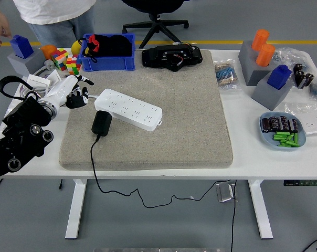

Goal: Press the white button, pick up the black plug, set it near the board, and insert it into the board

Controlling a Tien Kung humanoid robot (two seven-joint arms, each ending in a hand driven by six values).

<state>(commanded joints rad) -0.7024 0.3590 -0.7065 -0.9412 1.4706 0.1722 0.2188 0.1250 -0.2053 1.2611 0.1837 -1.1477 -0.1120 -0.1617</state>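
Observation:
A white power strip (128,109) lies slanted on the grey mat (169,105), its left end toward my left hand. The black plug (101,123) lies on the mat just in front of the strip's left end, its black cord (93,168) running off the table's near edge. My left hand (77,95) reaches in from the left and hovers a short way left of the strip, fingers curled, holding nothing. The strip's white button cannot be made out.
A blue bin (108,52) and a black device (172,55) stand at the back. Rubik's cubes (66,62) and a cable coil are at back left. Grey blocks (263,68) and a blue dish (282,131) are at right. A person (53,16) stands at the far left.

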